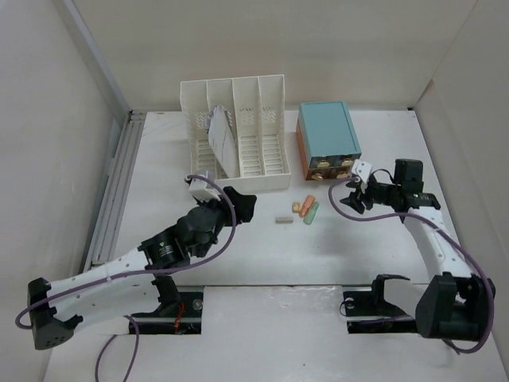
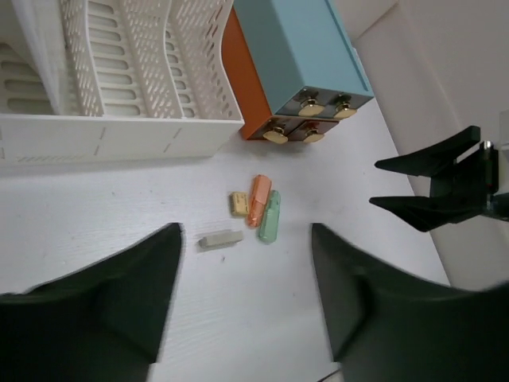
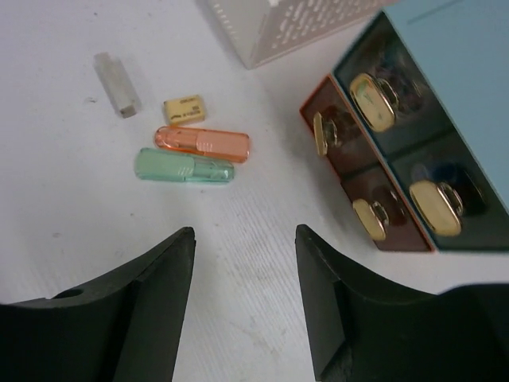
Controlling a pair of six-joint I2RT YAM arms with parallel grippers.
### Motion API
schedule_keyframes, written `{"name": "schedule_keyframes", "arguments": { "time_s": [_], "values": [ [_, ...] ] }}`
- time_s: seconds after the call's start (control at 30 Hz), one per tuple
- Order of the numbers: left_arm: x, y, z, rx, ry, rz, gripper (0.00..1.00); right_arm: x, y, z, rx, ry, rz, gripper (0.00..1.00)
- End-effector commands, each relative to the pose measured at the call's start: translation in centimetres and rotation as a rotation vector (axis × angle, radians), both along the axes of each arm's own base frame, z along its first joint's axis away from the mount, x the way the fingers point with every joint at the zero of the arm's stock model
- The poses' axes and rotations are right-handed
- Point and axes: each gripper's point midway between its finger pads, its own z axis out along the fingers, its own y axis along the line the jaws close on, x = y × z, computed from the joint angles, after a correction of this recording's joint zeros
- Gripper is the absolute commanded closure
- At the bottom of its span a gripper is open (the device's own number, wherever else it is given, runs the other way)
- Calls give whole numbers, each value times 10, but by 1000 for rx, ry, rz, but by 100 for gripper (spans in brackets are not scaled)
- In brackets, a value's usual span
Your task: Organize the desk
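The white desk (image 1: 238, 263) lies under both arms. The top view and the left wrist view show papers (image 1: 221, 137) leaning in the file rack (image 1: 238, 131). The right wrist view shows the teal drawer box (image 3: 461, 48) with its 4 brass handles close up. It also shows print on the yellow eraser (image 3: 184, 110), too small to read. Beside the eraser lie an orange marker (image 3: 203, 143), a green marker (image 3: 184, 168) and a grey stick (image 3: 117, 79). The left tool (image 2: 245, 232) and the right tool (image 3: 245, 235) both stand apart, with nothing between their fingers.

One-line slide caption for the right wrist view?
Open right gripper above the desk, near green marker, orange marker, yellow eraser, grey block and teal drawer box.
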Motion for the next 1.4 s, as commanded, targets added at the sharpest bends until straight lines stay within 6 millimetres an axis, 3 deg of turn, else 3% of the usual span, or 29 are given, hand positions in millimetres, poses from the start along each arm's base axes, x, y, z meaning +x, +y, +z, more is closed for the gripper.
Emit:
{"name": "schedule_keyframes", "arguments": {
  "time_s": [0.0, 0.03, 0.07, 0.23, 0.3, 0.53, 0.87, 1.13, 1.27, 1.37],
  "values": [
    [-5, 13, -5, -26, 7, 13, 31, 18, 20, 2, -23, -122, 127, 41],
    [-6, 14, -12, -8, 16, 14, 21, 19, 32, -4, -29, -127, 162, 39],
    [-6, 15, -9, -17, 11, 13, 19, 22, 35, -9, -37, -124, 171, 39],
    [-8, 20, -23, 18, 33, 13, 18, 42, 57, -42, -104, -95, 172, 37],
    [-8, 21, -19, 6, 27, 13, 17, 48, 67, -46, -104, -91, 160, 37],
    [-16, 29, -18, -38, 8, -6, 17, 94, 62, -56, -114, 14, -80, 38],
    [-20, 26, -12, -66, -1, -35, 17, 110, 74, -65, -132, 92, -293, 40],
    [-22, 27, -7, -83, -9, -46, 17, 120, 59, -61, -136, 95, -468, 42],
    [-22, 27, 0, -91, -13, -46, 17, 123, 48, -58, -127, 97, -564, 50],
    [-22, 27, 4, -99, -18, -46, 17, 126, 46, -58, -128, 97, -582, 50]
  ]
}}
